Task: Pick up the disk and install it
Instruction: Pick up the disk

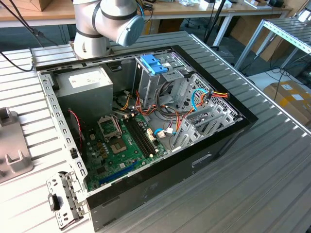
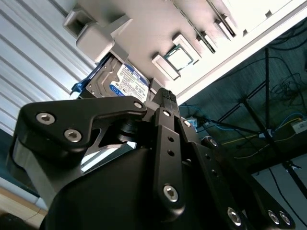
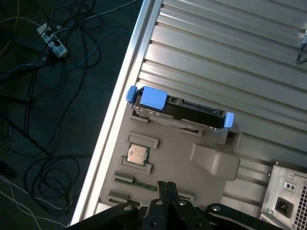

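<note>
Your pincer (image 3: 166, 185) is clenched, fingertips pressed together with nothing between them, above the grey parts tray (image 3: 211, 160). The disk (image 3: 180, 111) stands on edge in its light-blue frame along the tray's side farthest from the pincer. A processor chip (image 3: 137, 155) lies in the tray, between them.

1. From my remote station I see the disk (image 3: 180, 109) standing on its long edge: a silver-grey metal drive clipped in a light-blue plastic frame, with a blue tab at each end.
2. Its white-and-blue label face shows in the second wrist view.
3. It sits at the edge of a grey holder tray (image 3: 211, 160), just beside the ribbed table (image 3: 230, 52).
</note>
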Action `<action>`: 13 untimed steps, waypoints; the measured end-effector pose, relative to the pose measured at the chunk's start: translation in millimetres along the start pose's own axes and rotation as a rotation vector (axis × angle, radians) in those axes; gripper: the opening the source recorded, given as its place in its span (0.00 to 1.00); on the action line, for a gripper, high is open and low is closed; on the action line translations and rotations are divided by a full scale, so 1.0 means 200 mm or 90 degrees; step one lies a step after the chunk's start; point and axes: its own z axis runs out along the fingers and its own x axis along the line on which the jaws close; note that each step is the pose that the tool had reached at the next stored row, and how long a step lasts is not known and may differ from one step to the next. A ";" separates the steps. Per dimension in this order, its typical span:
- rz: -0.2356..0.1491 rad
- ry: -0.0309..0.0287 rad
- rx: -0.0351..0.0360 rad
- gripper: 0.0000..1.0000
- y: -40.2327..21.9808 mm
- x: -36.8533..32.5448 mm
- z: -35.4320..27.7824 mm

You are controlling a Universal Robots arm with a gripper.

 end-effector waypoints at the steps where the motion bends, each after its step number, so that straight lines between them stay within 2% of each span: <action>1: -0.004 0.0002 -0.0001 0.11 0.000 0.000 0.000; 13: -0.049 0.0021 -0.0012 0.11 0.000 0.000 0.000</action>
